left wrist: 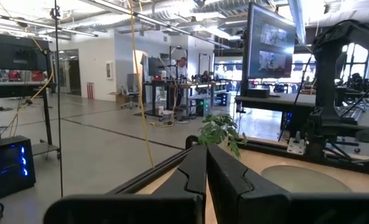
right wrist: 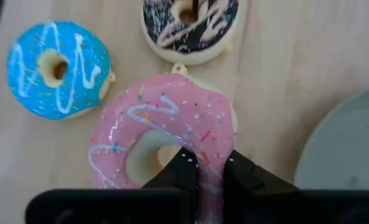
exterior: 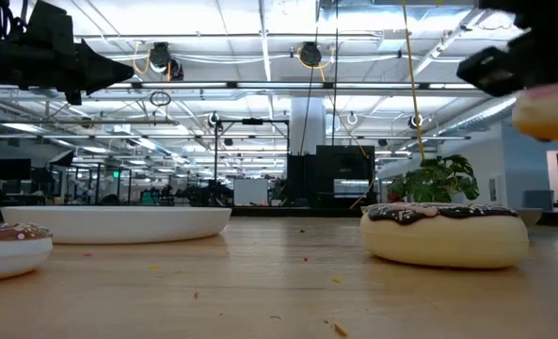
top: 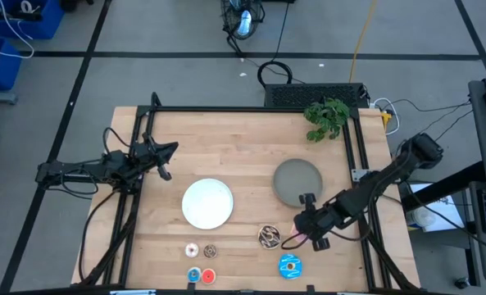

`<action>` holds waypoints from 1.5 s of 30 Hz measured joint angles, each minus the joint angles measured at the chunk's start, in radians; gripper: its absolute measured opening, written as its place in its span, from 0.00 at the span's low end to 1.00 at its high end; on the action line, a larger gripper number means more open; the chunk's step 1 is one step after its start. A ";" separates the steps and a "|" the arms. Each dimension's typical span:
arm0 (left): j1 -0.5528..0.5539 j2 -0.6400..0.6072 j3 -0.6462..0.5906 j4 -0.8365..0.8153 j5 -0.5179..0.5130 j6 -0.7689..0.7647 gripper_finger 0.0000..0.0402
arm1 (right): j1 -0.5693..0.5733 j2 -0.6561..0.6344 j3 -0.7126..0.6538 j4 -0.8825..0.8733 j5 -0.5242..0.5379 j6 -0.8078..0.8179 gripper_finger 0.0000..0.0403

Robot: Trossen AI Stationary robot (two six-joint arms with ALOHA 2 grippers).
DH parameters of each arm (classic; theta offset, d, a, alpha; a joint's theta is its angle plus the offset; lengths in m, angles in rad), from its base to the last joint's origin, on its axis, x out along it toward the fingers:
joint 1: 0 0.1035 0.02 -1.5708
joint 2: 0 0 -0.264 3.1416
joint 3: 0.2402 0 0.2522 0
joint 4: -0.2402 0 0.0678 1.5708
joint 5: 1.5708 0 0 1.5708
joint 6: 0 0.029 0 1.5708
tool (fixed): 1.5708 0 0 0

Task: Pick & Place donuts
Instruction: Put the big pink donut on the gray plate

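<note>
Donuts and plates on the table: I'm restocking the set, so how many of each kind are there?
Large donuts: 3 (pink donut in the right gripper, blue donut, brown donut)
Tiny donuts: 4
Plates: 2 (white plate, grey plate)
Total: 9

Room: a large open workshop. Floor was grey, crossed by dark lines. Ceiling was open, with exposed trusses, hanging cable reels and rows of strip lights. Blue bins stood off the bench's far left corner. A yellow cable hung past the far edge. Monitor on a dark desk; white wall behind.
</note>
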 joint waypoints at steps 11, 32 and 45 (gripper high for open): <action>0.000 0.000 0.000 -0.006 0.000 0.000 0.04 | 0.000 -0.035 0.202 -0.291 -0.014 0.011 0.06; 0.000 0.000 0.000 -0.022 0.000 0.002 0.04 | -0.018 -0.034 0.320 -0.445 -0.077 0.110 0.05; 0.000 0.000 0.000 -0.048 0.000 0.013 0.04 | -0.019 -0.034 0.320 -0.445 -0.074 0.100 0.05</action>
